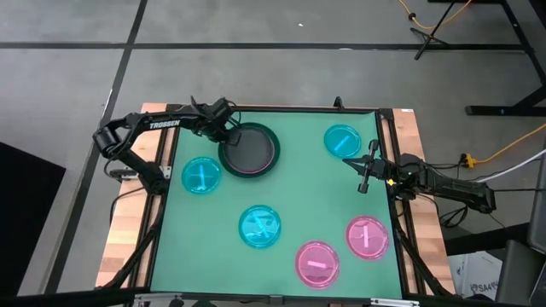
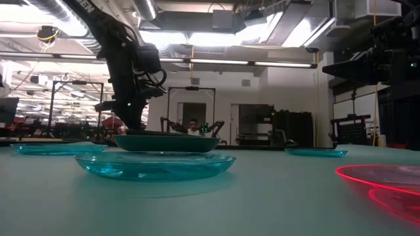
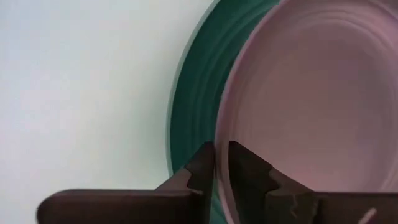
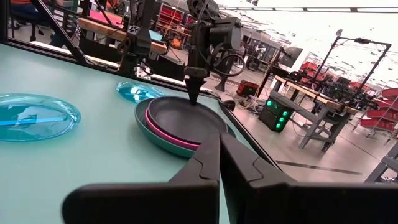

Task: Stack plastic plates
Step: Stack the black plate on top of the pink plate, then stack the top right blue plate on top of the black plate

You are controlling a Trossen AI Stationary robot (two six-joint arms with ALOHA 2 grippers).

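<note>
At table's far left | left gripper [image 1: 229, 134] pinched on stack [image 1: 249, 150] rim | plates flat | right gripper [image 1: 363, 173] closed

The table [image 1: 281, 183] was pale green, its frame light wood. One stack showed a dark grey plate [image 1: 249, 147] over a hot pink plate [image 4: 163, 129] over a dark green plate [image 4: 149, 134]. Three loose plates were translucent cyan, two translucent pink

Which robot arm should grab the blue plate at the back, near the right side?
Probably the right. The right gripper hangs just beside that cyan plate, fingers shut, holding nothing. The left gripper is across the table at the rim of the big plate stack.
</note>
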